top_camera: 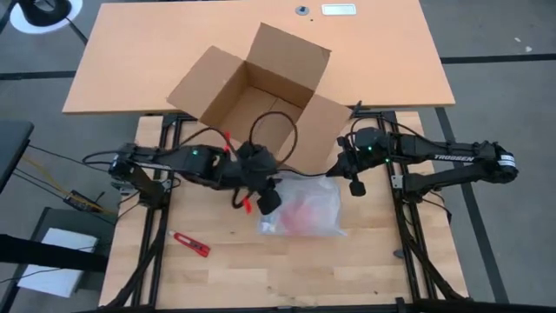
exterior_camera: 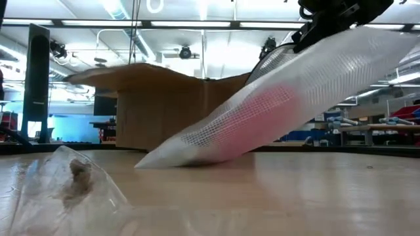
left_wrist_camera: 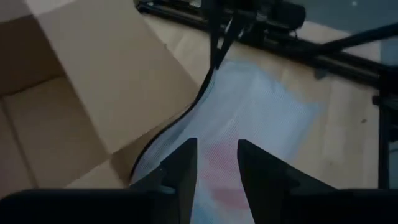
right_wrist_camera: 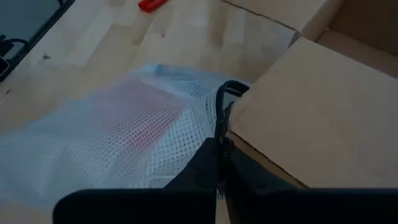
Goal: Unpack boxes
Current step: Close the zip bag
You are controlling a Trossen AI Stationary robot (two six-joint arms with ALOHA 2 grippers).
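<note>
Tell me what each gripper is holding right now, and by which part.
The right gripper is shut on the mesh bag, pinching its dark-trimmed edge beside the cardboard box. The left gripper is open above the bag, holding nothing.

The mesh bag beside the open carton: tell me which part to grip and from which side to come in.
Grip the mesh bag at its raised edge nearest the carton, coming from the right arm's side. The bag slopes up from the table there, and the right end effector is shut on that dark-trimmed edge. The flat end on the table gives less to pinch.
</note>
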